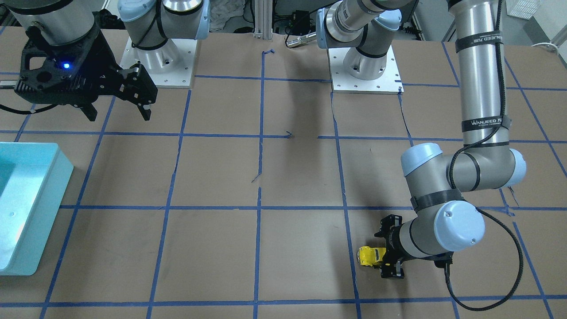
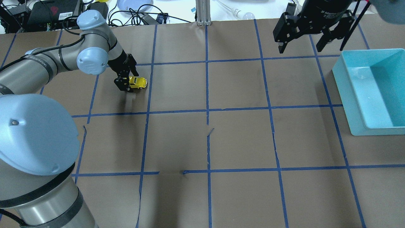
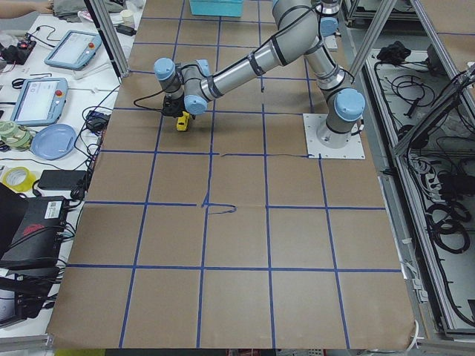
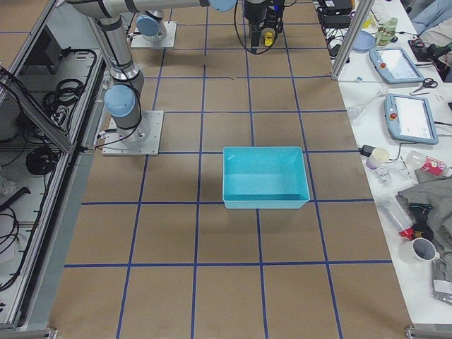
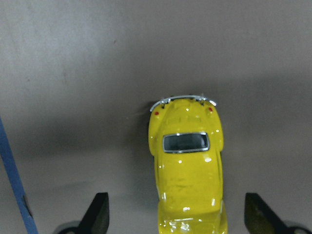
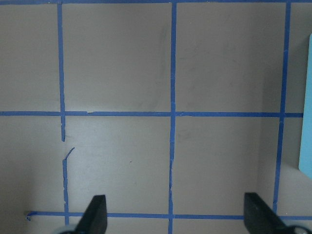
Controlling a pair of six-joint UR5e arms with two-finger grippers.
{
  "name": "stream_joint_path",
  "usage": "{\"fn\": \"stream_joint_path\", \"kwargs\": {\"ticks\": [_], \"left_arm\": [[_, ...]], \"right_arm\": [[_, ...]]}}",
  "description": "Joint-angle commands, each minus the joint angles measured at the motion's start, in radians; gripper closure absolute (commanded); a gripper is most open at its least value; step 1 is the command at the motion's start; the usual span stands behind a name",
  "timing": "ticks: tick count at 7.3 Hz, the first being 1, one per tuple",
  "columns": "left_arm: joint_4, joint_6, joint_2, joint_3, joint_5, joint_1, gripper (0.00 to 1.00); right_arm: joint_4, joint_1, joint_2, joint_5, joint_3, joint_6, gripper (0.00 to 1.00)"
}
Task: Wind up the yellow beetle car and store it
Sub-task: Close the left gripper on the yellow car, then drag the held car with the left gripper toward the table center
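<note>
Left claw point(image 5: 176, 197) wide around yellow beetle car point(image 5: 187, 165), lengthwise, tail outward.

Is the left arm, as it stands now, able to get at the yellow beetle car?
Probably yes. The left gripper is open and low over the table, the yellow beetle car already lies between its fingers, and nothing stands in the way.

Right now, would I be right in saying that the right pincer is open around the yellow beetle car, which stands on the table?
Not quite: it is the left pincer, not the right, that is open around the yellow beetle car, which does stand on the table. The overhead view shows it; the right pincer hangs open elsewhere.
</note>
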Motion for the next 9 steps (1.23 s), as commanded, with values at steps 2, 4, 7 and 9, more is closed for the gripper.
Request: {"fn": "stream_joint_path", "kwargs": {"ticks": [2,4,7,9], "left_arm": [[0.036,0.017,0.002,0.012,-0.059,0.001,1.00],[0.040,0.014,0.008,0.012,-0.062,0.001,1.00],[0.038,-0.141,0.035,0.008,-0.176,-0.012,1.00],[0.025,-0.162,0.037,-0.004,-0.182,-0.037,1.00]], "right_arm": [[0.003,0.000,-0.001,-0.001,0.000,0.000,0.00],[0.002,0.000,-0.003,-0.001,0.002,0.000,0.00],[0.003,0.004,-0.004,0.000,0.002,0.000,0.00],[0.002,0.001,-0.003,0.000,0.002,0.000,0.00]]}}
